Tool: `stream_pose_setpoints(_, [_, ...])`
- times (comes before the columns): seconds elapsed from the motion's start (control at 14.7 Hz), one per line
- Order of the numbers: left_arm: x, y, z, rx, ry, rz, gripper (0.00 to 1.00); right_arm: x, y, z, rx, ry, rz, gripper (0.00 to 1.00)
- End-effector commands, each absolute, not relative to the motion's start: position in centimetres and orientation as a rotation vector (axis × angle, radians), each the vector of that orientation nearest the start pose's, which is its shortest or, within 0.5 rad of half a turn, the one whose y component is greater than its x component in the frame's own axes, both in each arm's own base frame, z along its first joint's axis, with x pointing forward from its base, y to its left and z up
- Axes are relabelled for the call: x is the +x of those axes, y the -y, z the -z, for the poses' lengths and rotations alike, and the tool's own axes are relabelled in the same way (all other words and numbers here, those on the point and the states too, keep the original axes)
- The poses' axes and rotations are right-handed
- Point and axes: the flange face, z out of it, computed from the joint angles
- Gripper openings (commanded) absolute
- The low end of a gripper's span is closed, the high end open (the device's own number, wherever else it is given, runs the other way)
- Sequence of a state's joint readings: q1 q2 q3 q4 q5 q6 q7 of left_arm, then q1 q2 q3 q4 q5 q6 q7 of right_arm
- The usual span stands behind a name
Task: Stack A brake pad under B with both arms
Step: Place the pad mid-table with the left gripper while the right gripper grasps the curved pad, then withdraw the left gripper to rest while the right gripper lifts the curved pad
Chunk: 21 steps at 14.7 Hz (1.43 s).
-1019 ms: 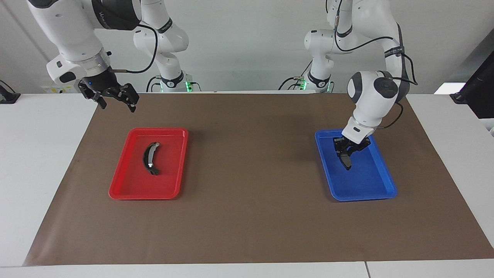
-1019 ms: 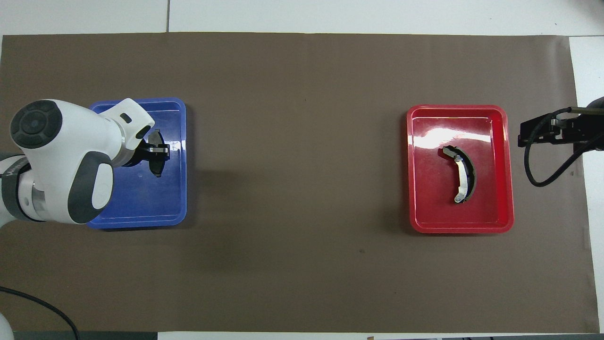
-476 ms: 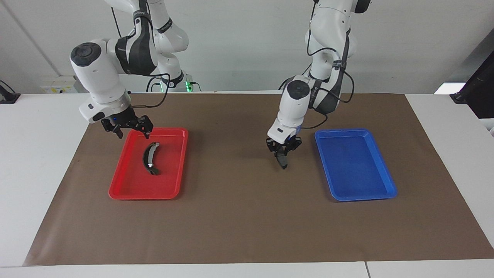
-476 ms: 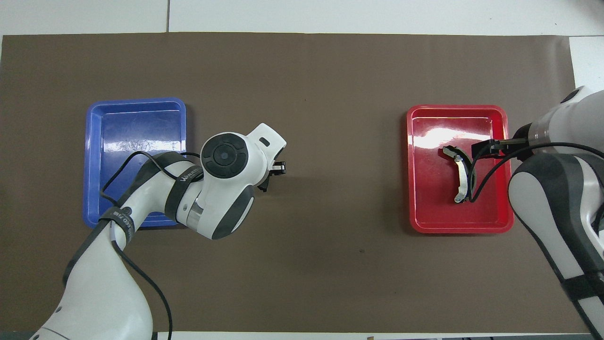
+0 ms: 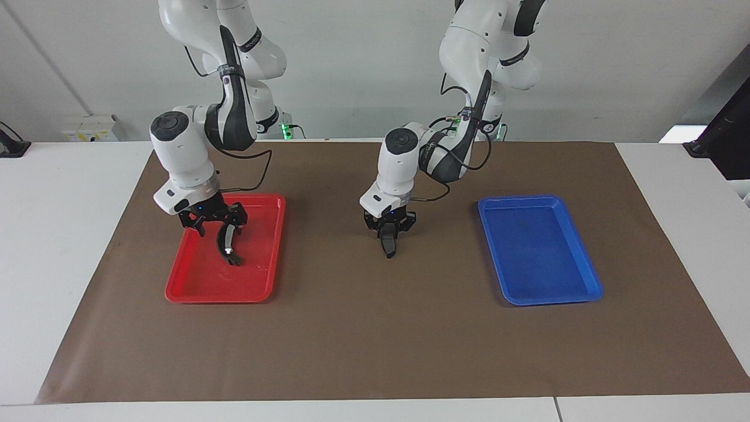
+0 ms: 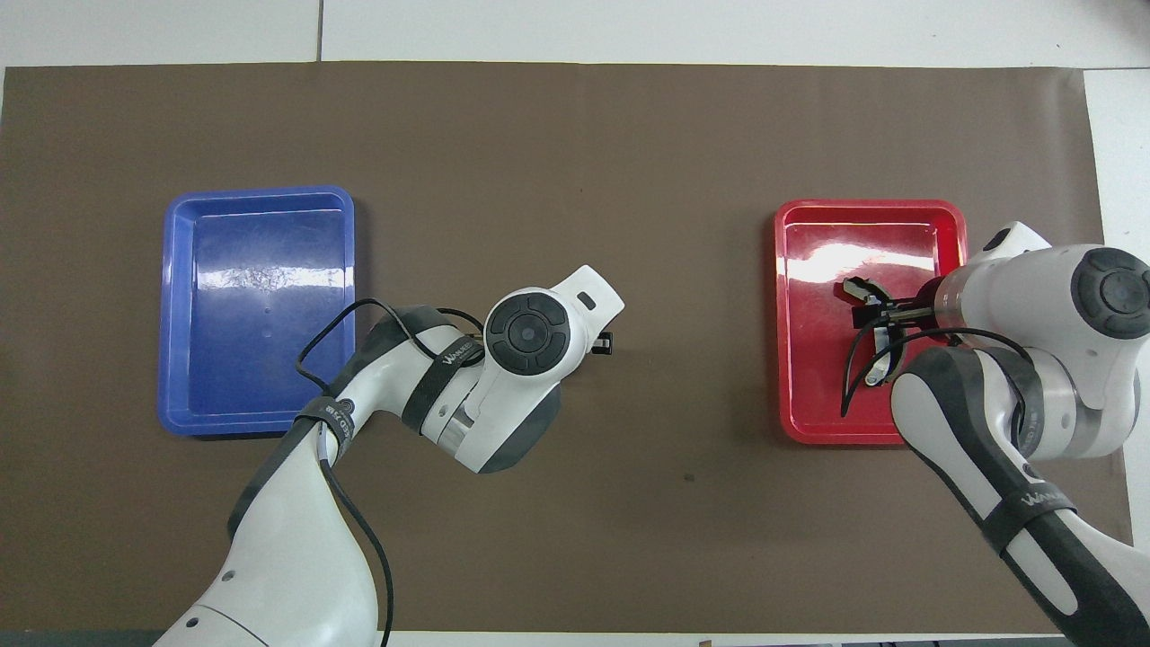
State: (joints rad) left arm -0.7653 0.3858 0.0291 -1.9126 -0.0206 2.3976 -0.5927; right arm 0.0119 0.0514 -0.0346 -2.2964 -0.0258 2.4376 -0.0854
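Since half a second ago the left arm has carried the short, stubby dark grey pad, A brake pad, farther from the empty blue plastic tray toward the middle of the brown paper mat, and the right arm has come down from the red tray's rim onto the long crescent piece.

In the facing view, the left gripper is opening to let go of A brake pad, which is below the fingers, close to the mat (whether it touches cannot be told). The right gripper stands in the red plastic tray with its fingers spread either side of B, the long black crescent with silvery metal ends; they have not closed on it. B lies flat, its long axis running away from the robots, and only its farther half and one silver tip show below the gripper. B lies directly beneath the right gripper, so the grasp probably needs only a closing.

In the overhead view, the left gripper is mostly hidden under its own wrist, over bare mat between the trays, and the pad is not visible. The right gripper sits over B near its middle, across the crescent's length. The pad is well apart from B, toward the left arm's end.
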Motion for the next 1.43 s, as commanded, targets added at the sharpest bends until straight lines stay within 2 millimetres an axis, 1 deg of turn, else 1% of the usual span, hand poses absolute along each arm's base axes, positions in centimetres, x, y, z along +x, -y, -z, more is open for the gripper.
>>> stream_pose_setpoints(0.0, [47.9, 41.8, -31.1, -3.191, -0.187, 0.146, 0.85, 51.9, 2.8, -31.5, -3.154, 0.184, 0.16, 1.0])
stream_pose_setpoints(0.07, [48.5, 40.7, -32.1, -3.195, -0.161, 0.157, 0.86, 51.8, 2.8, -31.0, -3.154, 0.185, 0.16, 0.99])
stream_pose_setpoints(0.14, [49.1, 39.5, -33.4, -3.198, -0.126, 0.161, 0.9, 51.8, 2.8, -30.2, -3.154, 0.185, 0.136, 0.99])
stream_pose_setpoints(0.2, [49.7, 37.6, -34.8, -3.196, -0.079, 0.153, 0.92, 51.9, 2.9, -29.8, -3.154, 0.185, 0.136, 0.98])
stream_pose_setpoints(0.27, [50.5, 35.2, -36.2, -3.195, -0.041, 0.152, 0.92, 51.8, 2.7, -29.7, -3.153, 0.192, 0.126, 0.98])
stream_pose_setpoints(0.34, [51.3, 32.3, -37.7, -3.193, -0.021, 0.153, 0.92, 51.7, 2.7, -29.6, -3.153, 0.194, 0.121, 0.97])
stream_pose_setpoints(0.41, [51.9, 30.0, -39.2, -3.19, -0.054, 0.158, 0.92, 51.8, 2.7, -29.8, -3.153, 0.197, 0.126, 0.94])
stream_pose_setpoints(0.48, [52.8, 27.1, -40.4, -3.182, -0.066, 0.143, 0.92, 51.7, 2.6, -29.7, -3.153, 0.199, 0.121, 0.87])
stream_pose_setpoints(0.54, [53.5, 24.6, -41.7, -3.175, -0.061, 0.127, 0.92, 51.6, 2.6, -29.6, -3.152, 0.199, 0.109, 0.72])
stream_pose_setpoints(0.61, [54.2, 21.5, -43.1, -3.17, -0.068, 0.117, 0.92, 51.6, 2.4, -29.6, -3.152, 0.201, 0.097, 0.52])
stream_pose_setpoints(0.68, [54.7, 18.6, -44.5, -3.168, -0.083, 0.126, 0.92, 51.6, 2.2, -29.6, -3.151, 0.201, 0.097, 0.27])
stream_pose_setpoints(0.75, [55.1, 15.4, -45.7, -3.163, -0.112, 0.13, 0.92, 51.6, 2.1, -29.6, -3.152, 0.182, 0.097, 0.06])
stream_pose_setpoints(0.82, [55.2, 13.0, -47.0, -3.156, -0.177, 0.134, 0.92, 51.7, 2.3, -29.8, -3.154, 0.149, 0.102, 0.0])
stream_pose_setpoints(0.88, [55.3, 10.3, -48.3, -3.15, -0.221, 0.152, 0.94, 51.9, 2.1, -29.8, -3.153, 0.143, 0.09, 0.0])
stream_pose_setpoints(0.95, [55.3, 7.7, -49.3, -3.145, -0.247, 0.161, 0.96, 52.3, 2.2, -30.5, -3.153, 0.138, 0.071, 0.0])
stream_pose_setpoints(1.02, [55.2, 5.7, -50.4, -3.14, -0.271, 0.159, 0.97, 52.9, 2.1, -31.6, -3.152, 0.135, 0.04, 0.0])
stream_pose_setpoints(1.09, [55.1, 3.8, -51.4, -3.136, -0.288, 0.145, 0.98, 53.6, 2.0, -33.2, -3.148, 0.127, 0.011, 0.0])
stream_pose_setpoints(1.16, [55.1, 2.2, -52.8, -3.135, -0.296, 0.112, 0.98, 54.3, 1.3, -34.8, -3.139, 0.094, -0.021, 0.0])
stream_pose_setpoints(1.29, [55.5, -0.5, -55.7, -3.131, -0.336, 0.062, 0.98, 55.5, -2.2, -37.8, -3.132, 0.005, -0.068, 0.0])
stream_pose_setpoints(1.36, [55.4, -1.7, -56.8, -3.133, -0.332, 0.051, 0.98, 56.0, -4.9, -38.8, -3.134, -0.004, -0.083, 0.0])
